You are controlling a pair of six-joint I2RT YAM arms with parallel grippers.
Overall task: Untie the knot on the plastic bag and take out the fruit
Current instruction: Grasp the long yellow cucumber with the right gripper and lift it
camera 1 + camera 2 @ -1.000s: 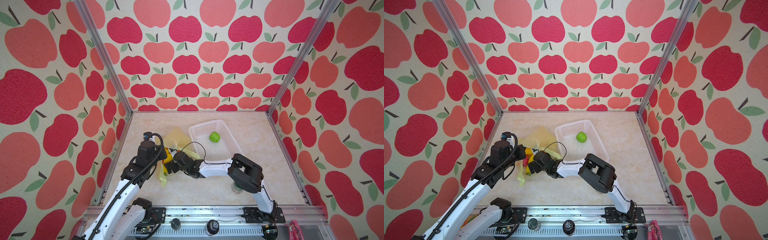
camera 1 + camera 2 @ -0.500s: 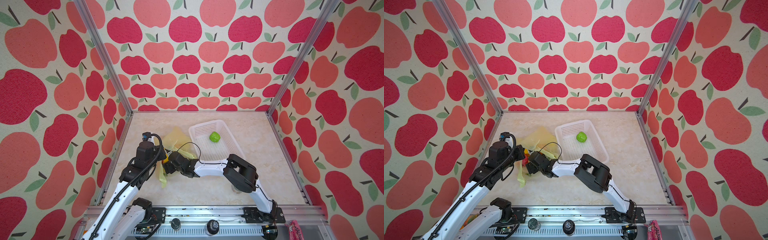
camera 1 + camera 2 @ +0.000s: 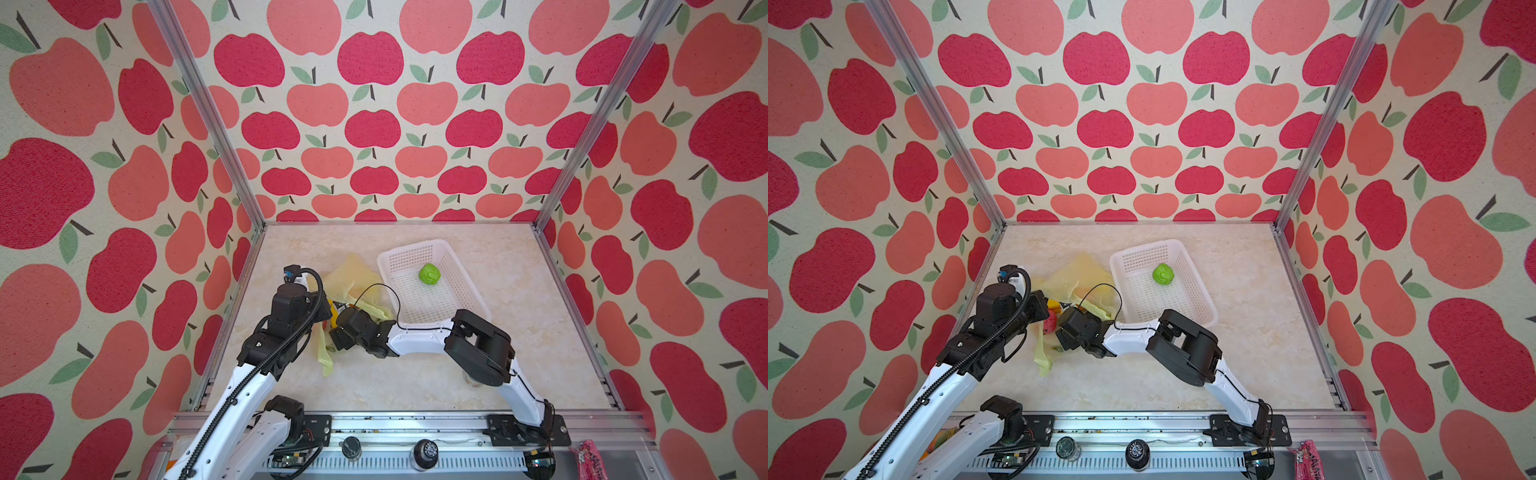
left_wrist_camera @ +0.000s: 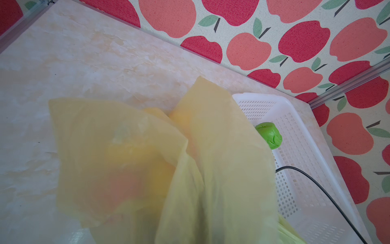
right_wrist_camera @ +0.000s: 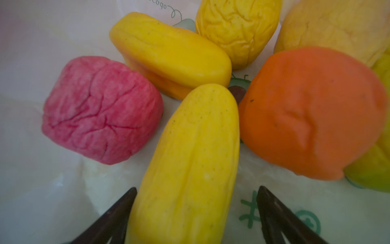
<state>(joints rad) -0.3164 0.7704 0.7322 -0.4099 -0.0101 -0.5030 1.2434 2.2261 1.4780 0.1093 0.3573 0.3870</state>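
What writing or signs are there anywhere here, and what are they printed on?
"ocopo", roughly: thin cursive, cut off at the picture's edge, on the plastic bag.
A green "#"-like character and a circled sign: also on the bag, not readable as words.
Pink packet, seen in both top views: print too small to read.

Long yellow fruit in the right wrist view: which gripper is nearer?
Right. The right gripper, jaws open, straddles the long yellow fruit inside the plastic bag; the left gripper, shut on the bag's edge, sits outside it.
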